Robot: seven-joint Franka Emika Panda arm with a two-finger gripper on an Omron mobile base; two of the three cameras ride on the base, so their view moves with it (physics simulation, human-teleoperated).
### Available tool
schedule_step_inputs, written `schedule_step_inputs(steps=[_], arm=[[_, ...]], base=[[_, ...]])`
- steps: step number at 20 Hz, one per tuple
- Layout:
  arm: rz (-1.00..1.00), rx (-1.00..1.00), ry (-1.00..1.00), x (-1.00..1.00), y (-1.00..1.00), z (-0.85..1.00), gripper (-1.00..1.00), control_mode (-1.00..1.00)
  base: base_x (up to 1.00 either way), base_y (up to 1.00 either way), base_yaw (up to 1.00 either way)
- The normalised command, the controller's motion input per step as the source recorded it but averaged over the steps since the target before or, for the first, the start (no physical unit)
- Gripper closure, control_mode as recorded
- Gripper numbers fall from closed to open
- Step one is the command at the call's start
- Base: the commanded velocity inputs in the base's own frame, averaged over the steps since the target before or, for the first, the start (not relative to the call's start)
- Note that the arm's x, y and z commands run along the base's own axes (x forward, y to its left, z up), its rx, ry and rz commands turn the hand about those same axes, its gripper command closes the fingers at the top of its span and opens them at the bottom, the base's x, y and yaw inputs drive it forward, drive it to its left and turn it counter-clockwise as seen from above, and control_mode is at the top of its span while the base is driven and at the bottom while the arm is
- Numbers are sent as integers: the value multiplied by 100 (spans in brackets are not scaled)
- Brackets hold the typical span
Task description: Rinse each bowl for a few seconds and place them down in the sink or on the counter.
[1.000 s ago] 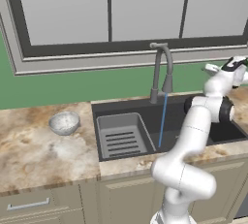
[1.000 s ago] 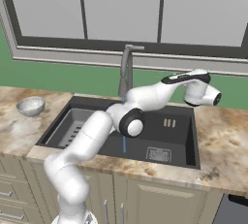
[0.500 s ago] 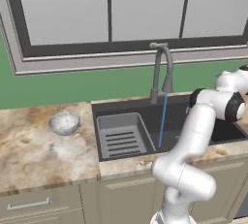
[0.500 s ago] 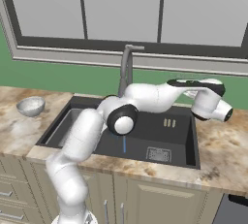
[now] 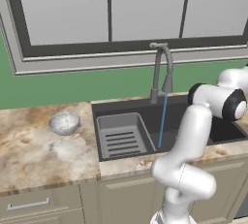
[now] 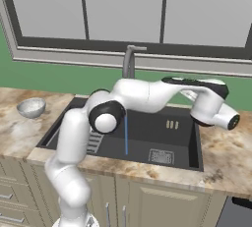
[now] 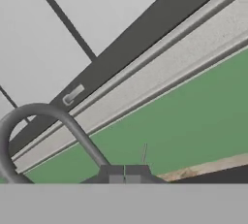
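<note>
Running water is what I see first: a thin blue stream (image 5: 162, 121) drops from the faucet (image 5: 162, 68) into the dark sink (image 5: 145, 109) at the centre of the left base view. So the tap is on, and that part I count as ready. My jaws (image 7: 124, 171) sit pressed together at the bottom of the hand view, with nothing between them. They point up at the green wall and the window frame, with the faucet's curve at the lower left. In the right base view my hand (image 6: 211, 105) hangs at the right of the frame, over the sink's right end.

The speckled grey-white bowl (image 5: 64, 122) stands on the table (image 5: 38, 155) at the middle left of the left base view, well apart from the stream and from me. I judge it unrinsed. The reddish-brown bowl I cannot place. By my reckoning nearly everything is left: fetch each bowl, hold it under the water, set it down.
</note>
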Motion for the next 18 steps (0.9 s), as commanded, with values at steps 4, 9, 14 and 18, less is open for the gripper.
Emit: schedule_step_inputs(steps=[4, 9, 14, 18], arm=[[-12, 0, 25, -40, -29, 10, 100, -100], [-10, -6, 28, -38, -17, 0, 100, -100], [-9, -13, 27, -38, -4, -1, 100, -100], [-7, -20, 29, -40, 0, -6, -100, -100]], base=[[0, 0, 0], [0, 0, 0], [0, 0, 0], [0, 0, 0]])
